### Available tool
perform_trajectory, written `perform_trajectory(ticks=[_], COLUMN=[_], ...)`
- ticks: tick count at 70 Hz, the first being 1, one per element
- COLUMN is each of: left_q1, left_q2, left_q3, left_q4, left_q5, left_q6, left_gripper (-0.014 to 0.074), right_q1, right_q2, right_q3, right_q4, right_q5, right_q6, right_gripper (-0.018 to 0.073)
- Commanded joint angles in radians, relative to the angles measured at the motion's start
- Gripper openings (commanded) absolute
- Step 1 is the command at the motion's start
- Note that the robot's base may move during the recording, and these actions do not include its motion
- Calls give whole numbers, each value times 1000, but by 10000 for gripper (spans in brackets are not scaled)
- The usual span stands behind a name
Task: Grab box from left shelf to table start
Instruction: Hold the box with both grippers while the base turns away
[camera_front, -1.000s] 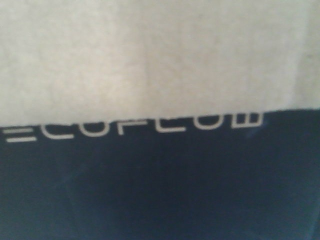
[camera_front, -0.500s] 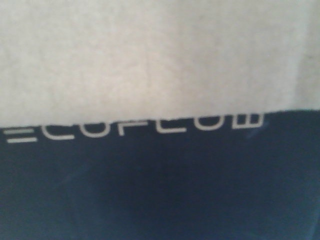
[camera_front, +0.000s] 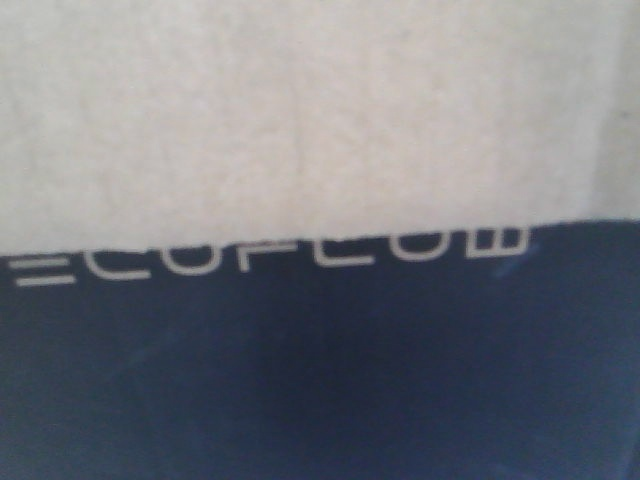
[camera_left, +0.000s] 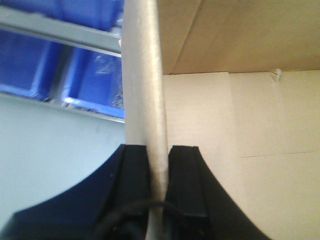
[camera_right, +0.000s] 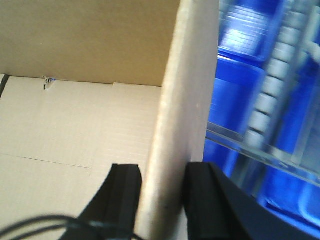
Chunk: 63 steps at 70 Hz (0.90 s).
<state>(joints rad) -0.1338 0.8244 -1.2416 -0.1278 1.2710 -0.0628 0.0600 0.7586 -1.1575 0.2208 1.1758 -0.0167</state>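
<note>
The box (camera_front: 320, 360) is pinched at opposite walls by left gripper (camera_left: 159, 186) and right gripper (camera_right: 161, 202), both clamped tight on cardboard, presumably for level carrying.

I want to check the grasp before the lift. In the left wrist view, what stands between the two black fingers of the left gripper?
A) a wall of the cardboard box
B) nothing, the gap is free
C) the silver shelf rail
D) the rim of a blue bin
A: the left gripper has one black finger on each side of an upright wall of the box, and the blue bins lie behind it.
</note>
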Motion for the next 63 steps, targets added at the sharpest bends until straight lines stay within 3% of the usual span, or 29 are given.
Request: perform_trajectory(ticks=[1,63], left_q1=[-10,-10], left_q2=[-5,-5], left_q3=[-29,-29], left_q4=[-33,-33], left_q5=[-47,-47], left_q6=[11,11], left_gripper=[-104,-104], right_q1=[-1,-1], right_q2=[-5,-5], right_q3=[-36,-36], right_q4=[43,43], right_q5=[-117,-117], right_q6=[-7,-7], right_gripper=[59,59])
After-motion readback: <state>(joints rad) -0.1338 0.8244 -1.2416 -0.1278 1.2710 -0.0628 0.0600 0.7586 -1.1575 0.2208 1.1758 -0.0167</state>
